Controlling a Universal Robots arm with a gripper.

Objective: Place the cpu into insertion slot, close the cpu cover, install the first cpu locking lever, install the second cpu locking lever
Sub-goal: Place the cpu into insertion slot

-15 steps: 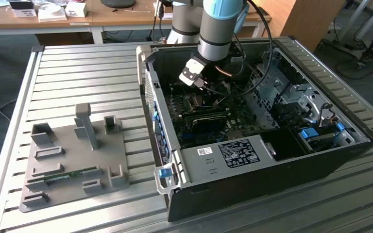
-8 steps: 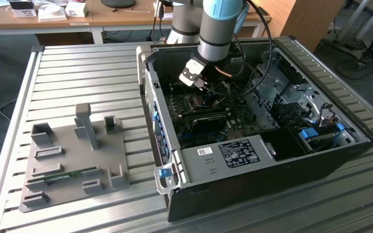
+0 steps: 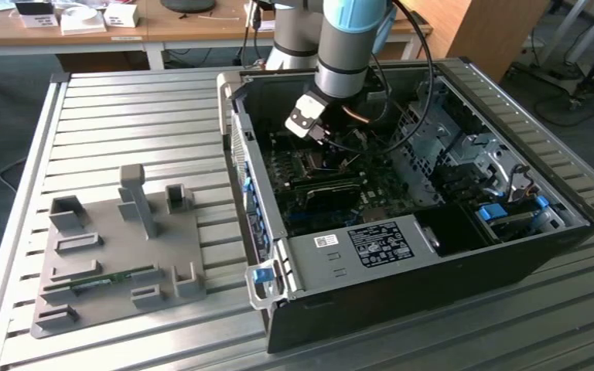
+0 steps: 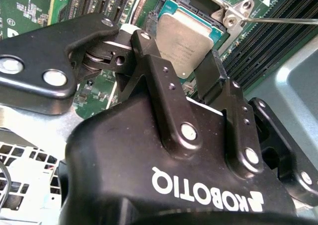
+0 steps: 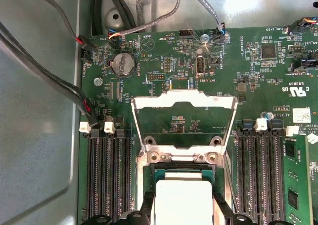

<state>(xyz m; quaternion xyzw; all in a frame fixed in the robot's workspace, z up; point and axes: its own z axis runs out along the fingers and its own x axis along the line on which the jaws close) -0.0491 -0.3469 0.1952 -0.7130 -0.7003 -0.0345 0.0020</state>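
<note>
Currently the cpu (image 5: 184, 202) is clamped between the jaws, apparently down in the insertion slot (image 5: 184, 170). The cpu cover (image 5: 184, 102) is raised; closing and both lever steps are judged outstanding.

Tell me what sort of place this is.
Most likely a robotics lab or test workshop. A robot arm reaches into an open computer case that sits on a slotted metal table beside a grey fixture plate, and wooden desks stand behind.
</note>
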